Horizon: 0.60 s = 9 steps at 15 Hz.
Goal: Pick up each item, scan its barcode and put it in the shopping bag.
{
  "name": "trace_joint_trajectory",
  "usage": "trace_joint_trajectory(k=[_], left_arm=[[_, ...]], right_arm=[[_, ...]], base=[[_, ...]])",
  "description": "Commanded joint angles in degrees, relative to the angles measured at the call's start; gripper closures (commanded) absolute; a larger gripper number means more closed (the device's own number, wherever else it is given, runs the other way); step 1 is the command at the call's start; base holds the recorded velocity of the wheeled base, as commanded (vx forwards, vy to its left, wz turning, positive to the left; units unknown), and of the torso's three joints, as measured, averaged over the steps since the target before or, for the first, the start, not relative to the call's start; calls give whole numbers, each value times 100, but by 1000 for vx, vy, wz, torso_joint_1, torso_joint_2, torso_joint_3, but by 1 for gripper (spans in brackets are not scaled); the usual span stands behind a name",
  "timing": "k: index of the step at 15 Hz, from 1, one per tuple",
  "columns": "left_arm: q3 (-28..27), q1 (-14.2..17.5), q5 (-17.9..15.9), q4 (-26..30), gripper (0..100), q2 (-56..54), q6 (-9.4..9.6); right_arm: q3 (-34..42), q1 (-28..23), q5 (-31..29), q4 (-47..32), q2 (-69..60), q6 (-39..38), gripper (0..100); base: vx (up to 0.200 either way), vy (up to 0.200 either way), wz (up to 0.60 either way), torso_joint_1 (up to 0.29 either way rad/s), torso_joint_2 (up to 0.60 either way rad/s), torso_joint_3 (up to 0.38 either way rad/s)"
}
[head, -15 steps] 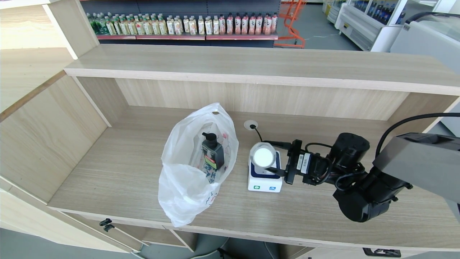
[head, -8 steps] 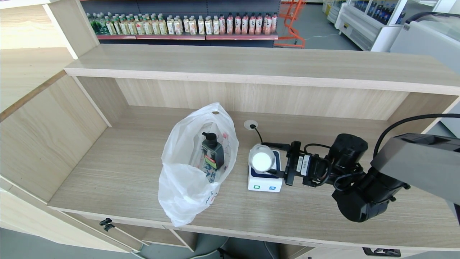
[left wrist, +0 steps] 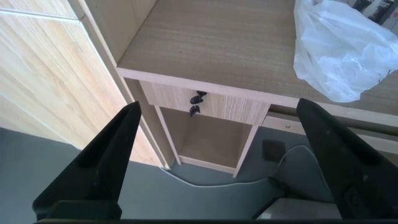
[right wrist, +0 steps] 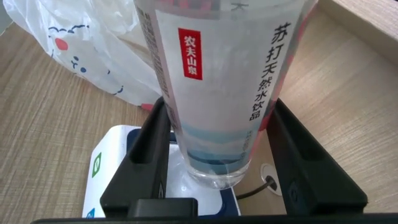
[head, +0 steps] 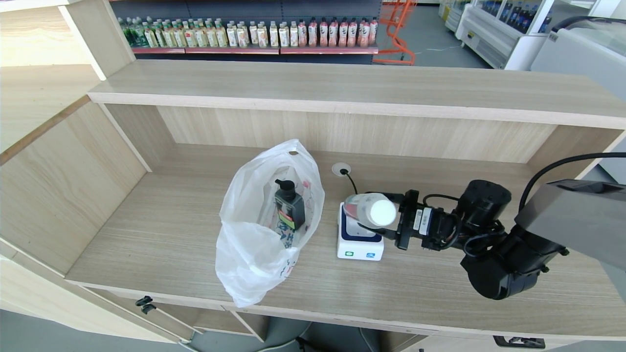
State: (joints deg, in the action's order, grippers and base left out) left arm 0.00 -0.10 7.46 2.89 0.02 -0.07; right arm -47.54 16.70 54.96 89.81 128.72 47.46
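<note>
A: What is found changed, read from left to right?

B: Nothing is altered at the shopping bag (head: pixel 254 244), which is left slumped on the surface (head: pixel 161 234) with a dark pump bottle (head: pixel 289 208) inside. The scanner (head: pixel 359 248) just beside it is unmoved. The change is seen above it. A second ago the water bottle (head: pixel 362 205) was held with its white cap (head: pixel 383 212) turned up toward the head camera. Now it is tipped over, so that the cap is pointed rightward and the body is laid across the scanner's top.

A: What is meant by that for the task?

B: The scanning step is judged to be in hand, with the label probably being turned toward the reader. Bagging is not yet begun.

A: How is the bottle placed relative to each end effector?

B: The left end effector (left wrist: pixel 217 118) is held with its fingers spread and nothing between them, off the front edge of the surface and well apart from the bottle. The right end effector (head: pixel 375 215) is clamped on the bottle's middle, one finger on each side. In the right wrist view the bottle's base is seen right over the scanner, but whether they touch cannot be told.
</note>
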Motion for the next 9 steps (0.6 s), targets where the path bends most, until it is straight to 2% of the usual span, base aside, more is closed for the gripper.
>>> trace_joint_trajectory(k=[1,9], left_arm=[[0,1,1,-8,0,-2,-1],[0,1,1,1,0,6,-1]], right_arm=[[17,-53,-2,19,-66,9,100],[202,-88,-11,19,-172,-44,100]], base=[[0,0,0,0,0,0],[0,0,0,0,0,0]])
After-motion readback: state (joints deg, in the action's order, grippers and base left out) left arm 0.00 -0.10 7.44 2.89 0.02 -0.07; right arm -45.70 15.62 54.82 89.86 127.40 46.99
